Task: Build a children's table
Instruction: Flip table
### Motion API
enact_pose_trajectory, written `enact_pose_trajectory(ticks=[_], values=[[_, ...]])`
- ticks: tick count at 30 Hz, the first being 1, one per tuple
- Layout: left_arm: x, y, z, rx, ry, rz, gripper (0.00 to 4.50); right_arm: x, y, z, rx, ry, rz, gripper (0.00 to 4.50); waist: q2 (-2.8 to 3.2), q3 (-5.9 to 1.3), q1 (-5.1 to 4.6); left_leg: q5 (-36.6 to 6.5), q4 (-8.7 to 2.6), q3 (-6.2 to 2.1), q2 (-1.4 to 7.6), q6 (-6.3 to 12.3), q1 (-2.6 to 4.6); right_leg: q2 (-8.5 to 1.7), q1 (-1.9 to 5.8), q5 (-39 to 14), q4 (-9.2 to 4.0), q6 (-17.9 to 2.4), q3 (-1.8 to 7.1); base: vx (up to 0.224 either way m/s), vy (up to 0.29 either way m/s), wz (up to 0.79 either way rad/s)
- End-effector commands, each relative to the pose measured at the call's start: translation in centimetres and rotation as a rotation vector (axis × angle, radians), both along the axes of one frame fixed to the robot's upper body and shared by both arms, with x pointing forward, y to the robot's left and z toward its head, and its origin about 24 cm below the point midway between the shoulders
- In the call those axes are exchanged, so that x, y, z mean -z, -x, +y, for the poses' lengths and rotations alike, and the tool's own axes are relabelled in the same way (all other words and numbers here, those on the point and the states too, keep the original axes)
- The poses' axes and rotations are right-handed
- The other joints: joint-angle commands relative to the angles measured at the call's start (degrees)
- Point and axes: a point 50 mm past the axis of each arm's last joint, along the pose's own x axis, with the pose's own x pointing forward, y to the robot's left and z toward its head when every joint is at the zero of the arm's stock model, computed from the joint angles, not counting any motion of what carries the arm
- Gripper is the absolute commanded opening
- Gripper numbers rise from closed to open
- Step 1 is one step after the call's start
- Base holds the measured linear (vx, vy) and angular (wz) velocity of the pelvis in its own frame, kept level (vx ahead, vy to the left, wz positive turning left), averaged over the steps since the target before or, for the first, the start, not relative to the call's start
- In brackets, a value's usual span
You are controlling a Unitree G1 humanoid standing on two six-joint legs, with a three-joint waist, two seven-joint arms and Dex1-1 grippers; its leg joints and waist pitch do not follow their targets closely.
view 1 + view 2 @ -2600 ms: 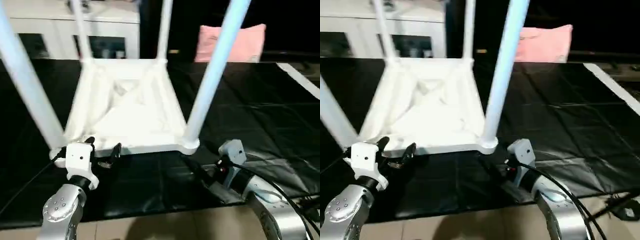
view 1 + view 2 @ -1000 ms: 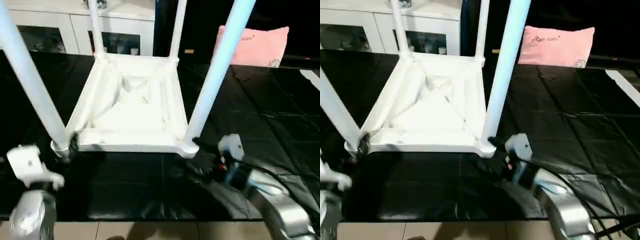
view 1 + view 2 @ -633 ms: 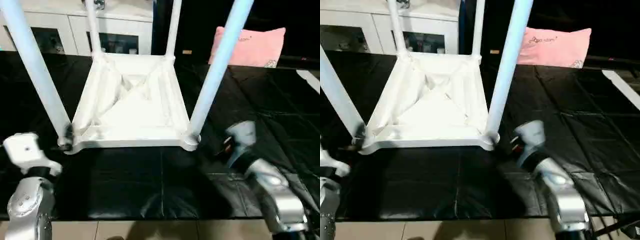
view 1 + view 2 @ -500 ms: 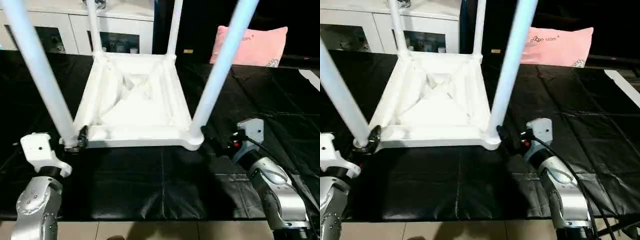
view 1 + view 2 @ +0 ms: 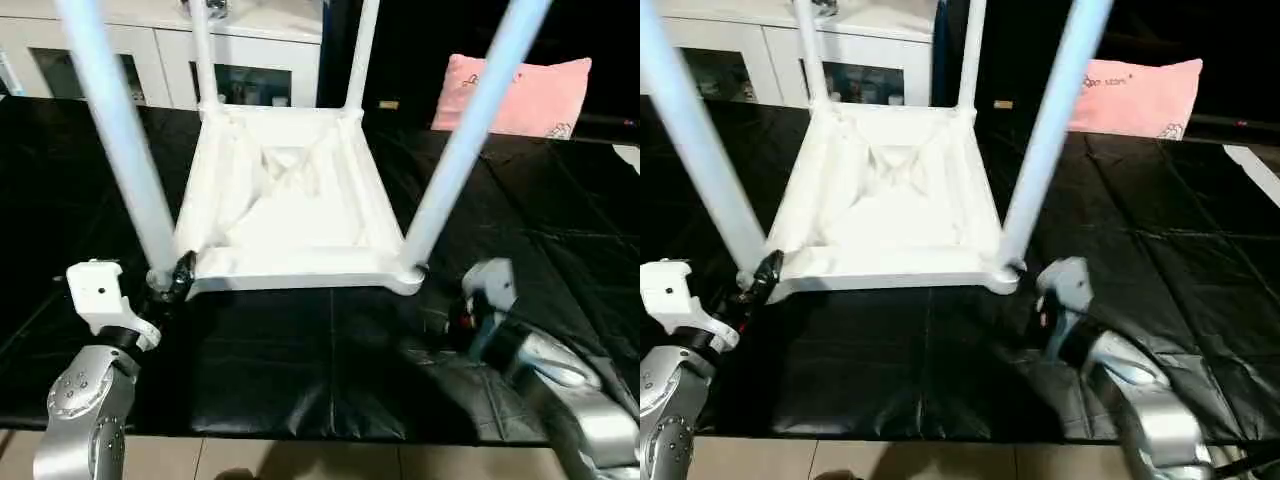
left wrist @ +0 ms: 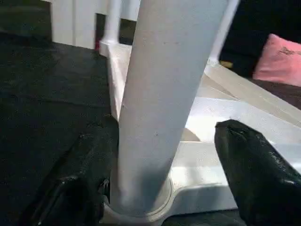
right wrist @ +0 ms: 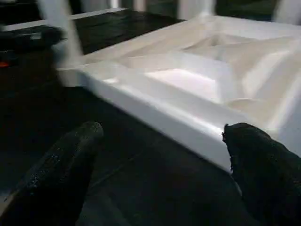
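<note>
The children's table lies upside down on the black mat, its ribbed tabletop (image 5: 290, 215) facing up. Its legs stand upright in the corner sockets: near-left leg (image 5: 120, 130), near-right leg (image 5: 460, 140), two far legs (image 5: 203, 50). My left gripper (image 5: 172, 280) straddles the foot of the near-left leg (image 6: 164, 94). One finger (image 6: 84, 174) rests against the leg and the other finger (image 6: 258, 174) stands apart from it. My right gripper (image 5: 437, 322) hovers low beside the near-right corner, open, with nothing between its fingers (image 7: 66, 169); the tabletop's edge (image 7: 155, 99) lies ahead of it.
A white glass-door cabinet (image 5: 110, 60) stands behind the mat. A pink pillow (image 5: 520, 90) lies at the back right. The black mat (image 5: 300, 370) ends just in front of my arms, with pale floor (image 5: 300, 460) below its edge.
My left gripper has come in from the right to the foot of the near-left leg and its fingers have narrowed. My right gripper has drawn back a little from the near-right corner. The camera shifted.
</note>
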Motion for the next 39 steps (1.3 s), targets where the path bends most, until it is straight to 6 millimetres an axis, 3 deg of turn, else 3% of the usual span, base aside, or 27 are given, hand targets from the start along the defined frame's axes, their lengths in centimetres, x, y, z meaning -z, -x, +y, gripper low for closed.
enact_pose_trajectory(ticks=[1, 3, 4, 8, 9, 10, 16, 24, 30, 39], values=[[0.7, -0.6, -1.0, 0.058, -0.021, 0.047, 3.27, -0.4, 0.1, 0.8, -0.044, -0.005, -0.001, 4.50, 0.38, -2.16, -0.17, -17.3, -5.17, -0.59, 2.91, -0.18, 0.73, -4.27, 1.00, -15.3, -4.51, -6.5, 2.95, 0.000, 0.000, 0.00], [0.8, -0.8, -0.9, 0.044, -0.036, 0.055, 3.15, -0.5, 0.1, 1.1, -0.049, -0.010, -0.002, 4.50, 0.43, -2.12, -0.28, -17.5, -5.23, -0.65, 2.94, -0.45, 0.71, -4.25, 0.93, -16.0, -4.58, -6.3, 2.93, 0.000, 0.000, 0.00], [0.7, -1.1, -0.7, 0.027, -0.039, 0.047, 3.04, -0.5, 0.0, 1.5, -0.054, -0.017, 0.000, 4.50, 0.15, -2.13, -0.37, -17.9, -5.24, -0.64, 2.96, -0.80, 0.78, -4.30, 0.88, -16.4, -4.62, -6.3, 2.93, 0.000, 0.000, 0.00], [0.5, -1.6, -0.6, 0.026, -0.073, 0.047, 2.89, -0.1, -0.2, 2.5, -0.059, -0.009, 0.012, 4.50, 0.36, -2.35, -0.48, -16.8, -5.22, -0.73, 3.02, -1.23, 0.72, -4.29, 0.99, -14.1, -4.24, -6.9, 2.88, 0.000, 0.000, 0.00], [0.5, -1.7, -0.6, 0.028, -0.080, 0.048, 2.89, 0.0, -0.3, 2.6, -0.053, -0.009, 0.015, 4.50, 0.04, -2.34, -0.59, -16.3, -5.26, -0.71, 3.03, -1.16, 0.60, -4.27, 1.06, -13.5, -4.20, -7.0, 2.86, 0.000, 0.000, 0.00], [0.5, -1.8, -0.6, 0.031, -0.080, 0.051, 2.89, 0.1, -0.4, 2.7, -0.047, -0.013, 0.021, 4.50, 0.32, -2.40, -0.50, -15.7, -5.18, -0.62, 3.03, -1.24, 0.78, -4.25, 0.96, -12.0, -4.03, -7.4, 2.91, 0.000, 0.000, 0.00], [0.4, -2.3, -0.7, 0.024, -0.076, 0.045, 2.89, 0.4, -0.7, 3.0, -0.024, -0.021, 0.028, 4.50, 0.47, -2.58, -0.43, -14.2, -5.05, -0.50, 2.95, -1.12, 0.67, -4.32, 1.28, -8.8, -3.71, -8.1, 2.88, 0.000, 0.000, 0.00], [0.5, -2.6, -1.1, 0.040, -0.082, 0.059, 3.58, 0.8, -0.8, 3.4, -0.031, -0.005, 0.028, 4.50, 0.67, -2.43, -0.41, -16.8, -5.17, -0.52, 3.00, -1.83, 0.83, -4.35, 1.13, -12.1, -4.09, -7.8, 2.94, 0.000, 0.000, 0.00], [0.5, -2.9, -1.2, 0.027, -0.063, 0.045, 3.58, 1.0, -0.7, 3.8, -0.039, -0.004, 0.037, 4.50, 0.73, -2.54, -0.42, -15.7, -5.16, -0.54, 3.05, -1.92, 0.80, -4.32, 1.24, -9.7, -3.84, -8.2, 2.92, 0.000, 0.000, 0.00], [0.7, -3.1, -2.0, 0.028, -0.025, 0.059, 2.79, 1.0, -0.8, 4.1, -0.043, -0.009, 0.035, 4.50, 0.92, -2.48, -0.44, -16.3, -5.18, -0.51, 3.08, -1.93, 0.84, -4.28, 1.25, -9.6, -3.85, -8.6, 2.92, 0.000, 0.000, 0.00]])
